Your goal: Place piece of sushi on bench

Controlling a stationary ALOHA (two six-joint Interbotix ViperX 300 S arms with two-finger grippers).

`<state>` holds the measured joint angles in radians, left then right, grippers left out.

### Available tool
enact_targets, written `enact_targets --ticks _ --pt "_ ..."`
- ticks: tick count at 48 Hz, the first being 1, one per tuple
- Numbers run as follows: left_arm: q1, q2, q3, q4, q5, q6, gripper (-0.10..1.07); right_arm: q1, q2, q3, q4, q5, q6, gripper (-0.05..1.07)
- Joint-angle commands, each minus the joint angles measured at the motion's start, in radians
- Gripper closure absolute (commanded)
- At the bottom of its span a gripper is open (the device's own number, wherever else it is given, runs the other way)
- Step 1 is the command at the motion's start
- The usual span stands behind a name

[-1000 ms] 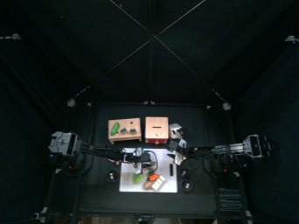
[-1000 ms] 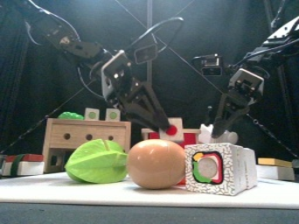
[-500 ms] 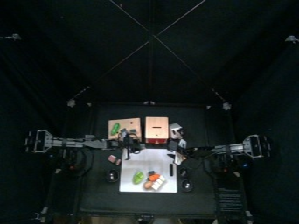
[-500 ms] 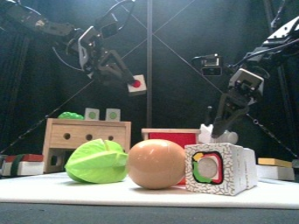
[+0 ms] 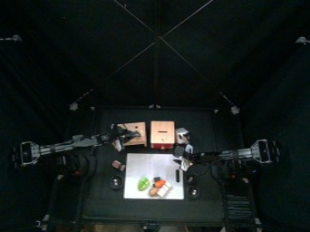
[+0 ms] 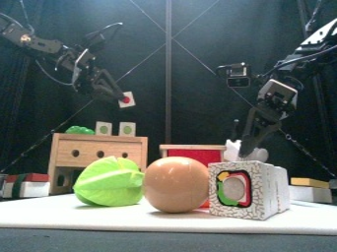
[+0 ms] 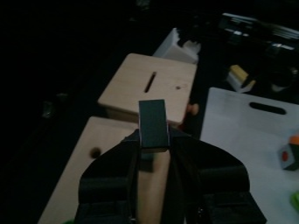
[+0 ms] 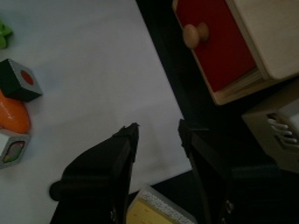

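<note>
Sushi pc, small white square slab w/ red spot [image 6: 125, 98]: in the air, high above the tabletop, pinched in the L gripper [image 7: 153, 147], jaws part-closed on its edges. In the L wrist view it sits edge-on between the jaws.

Bench, pale tan wooden block w/ square top [image 6: 99, 155]: below the pc, left of the red-fronted orange block [image 6: 198, 154]. Top view puts the L gripper about over the bench.

Risks (judgement):
- Drop from this height → pc bounces or rolls off. Needs lowering first.
- Bench top partly taken by a green leafy toy [image 6: 82, 129] and small cubes [image 6: 102, 127] → little free area, pc may land tilted or knock them off.
- Orange block just beside → sideways error puts pc on the wrong block.
- Thin-edge pinch → could twist on release.

R gripper [image 8: 158, 140]: jaws apart, empty, hanging over the white tray [image 8: 93, 61] edge, clear of the path.
</note>
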<state>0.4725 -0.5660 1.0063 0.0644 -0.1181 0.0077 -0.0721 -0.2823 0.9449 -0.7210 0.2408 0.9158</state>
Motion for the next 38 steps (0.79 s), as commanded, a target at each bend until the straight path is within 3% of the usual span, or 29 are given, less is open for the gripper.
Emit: enact_targets --ticks 1,8,21,38 --pt "0.038 -0.015 0.003 0.002 -0.031 0.002 0.45 -0.003 -0.011 -0.021 -0.002 -0.005 0.000 0.23" --pt "0.063 -0.014 0.021 0.003 -0.015 0.002 0.45 -0.003 -0.008 -0.025 -0.005 -0.005 0.000 0.23" --pt "0.084 -0.014 0.012 0.037 0.115 0.002 0.45 -0.003 0.006 -0.034 -0.006 -0.005 0.000 0.23" --pt "0.086 -0.009 0.014 0.040 0.129 0.002 0.45 -0.003 0.015 -0.040 -0.008 -0.005 -0.006 0.23"
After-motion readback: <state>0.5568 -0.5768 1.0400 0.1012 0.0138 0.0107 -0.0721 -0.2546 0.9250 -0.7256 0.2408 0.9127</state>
